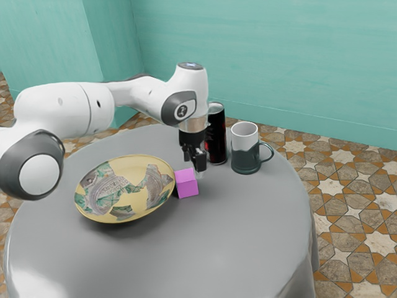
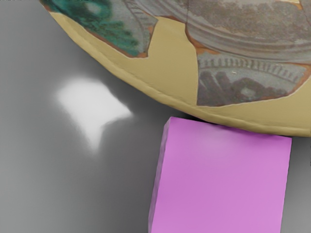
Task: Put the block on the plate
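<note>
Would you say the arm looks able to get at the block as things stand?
Probably yes: the gripper hangs close by the block, whose top looks uncovered, though the plate, right beside it, may crowd one side.

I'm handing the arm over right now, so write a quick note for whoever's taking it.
Gripper: low, right by the block; it doesn't have hold of it yet.
Block: next to the plate's rim, not on the plate.
Done: the gripper is near the block, still above it.
Left: lower the gripper around the block, grip it, raise the block over the rim, set it on the plate, let go.
</note>
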